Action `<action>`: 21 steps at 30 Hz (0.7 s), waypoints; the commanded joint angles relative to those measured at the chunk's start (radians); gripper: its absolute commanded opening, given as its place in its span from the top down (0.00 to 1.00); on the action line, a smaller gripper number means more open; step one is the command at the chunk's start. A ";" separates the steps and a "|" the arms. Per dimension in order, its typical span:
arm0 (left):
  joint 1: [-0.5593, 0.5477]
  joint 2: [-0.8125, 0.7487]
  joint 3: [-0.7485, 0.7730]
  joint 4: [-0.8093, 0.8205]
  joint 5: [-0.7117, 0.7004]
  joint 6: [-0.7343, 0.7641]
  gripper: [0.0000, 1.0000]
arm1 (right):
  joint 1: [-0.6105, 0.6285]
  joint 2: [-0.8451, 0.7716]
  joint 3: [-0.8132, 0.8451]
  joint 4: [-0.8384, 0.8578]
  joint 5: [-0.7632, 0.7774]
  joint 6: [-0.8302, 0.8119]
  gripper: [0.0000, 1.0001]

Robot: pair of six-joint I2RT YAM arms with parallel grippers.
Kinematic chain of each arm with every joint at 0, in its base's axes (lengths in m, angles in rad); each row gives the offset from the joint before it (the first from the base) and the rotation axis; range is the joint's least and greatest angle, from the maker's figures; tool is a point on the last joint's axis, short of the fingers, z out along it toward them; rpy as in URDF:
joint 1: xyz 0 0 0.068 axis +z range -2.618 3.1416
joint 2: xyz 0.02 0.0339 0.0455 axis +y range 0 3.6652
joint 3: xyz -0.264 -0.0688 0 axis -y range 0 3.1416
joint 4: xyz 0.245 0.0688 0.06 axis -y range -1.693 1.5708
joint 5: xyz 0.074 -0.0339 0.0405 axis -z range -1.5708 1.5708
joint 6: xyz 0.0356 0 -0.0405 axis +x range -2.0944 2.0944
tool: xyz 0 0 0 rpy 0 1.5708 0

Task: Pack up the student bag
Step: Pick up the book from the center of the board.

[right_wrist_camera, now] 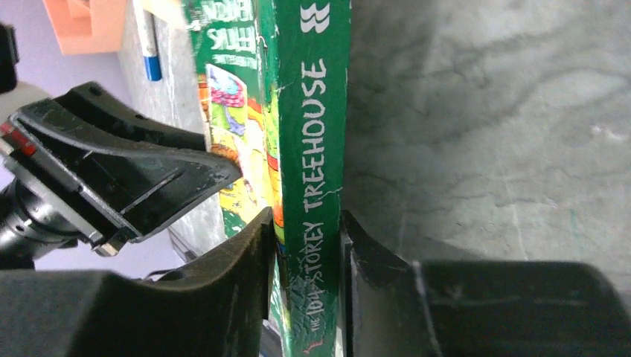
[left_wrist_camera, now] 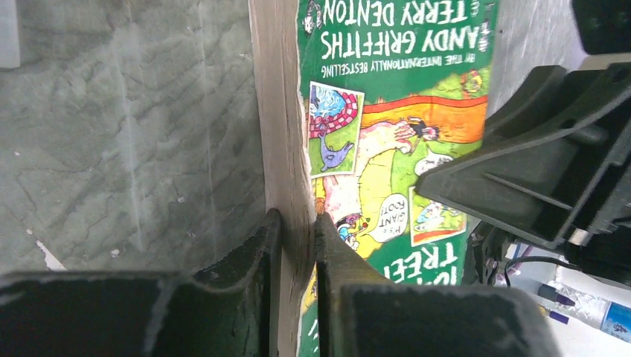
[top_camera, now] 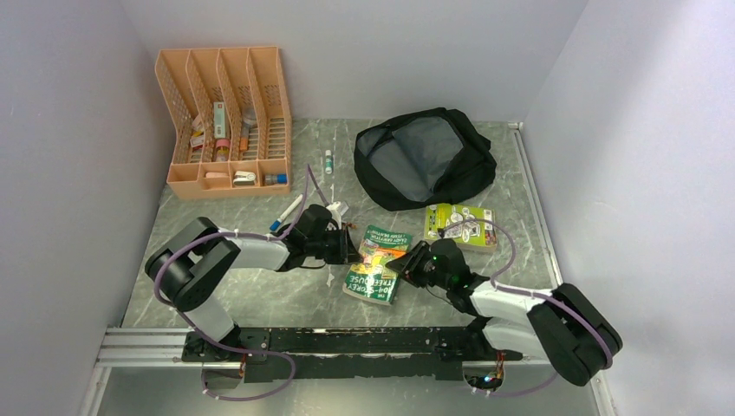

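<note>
Green paperback book [top_camera: 379,264] has the left gripper opening at its page edge and is clamped at its spine by the right gripper [right_wrist_camera: 306,223]; the large black fabric student bag [top_camera: 425,160] is set open beyond the book's far end, slightly rightward.

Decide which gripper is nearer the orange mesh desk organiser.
Left. The left gripper is opening at the green book's page edge, on the side toward the orange organiser; the right gripper clamps the spine on the far side.
</note>
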 commanded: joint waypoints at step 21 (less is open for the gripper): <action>0.056 -0.361 0.265 -0.427 -0.085 0.258 0.12 | 0.009 -0.385 0.271 -0.393 0.081 -0.439 1.00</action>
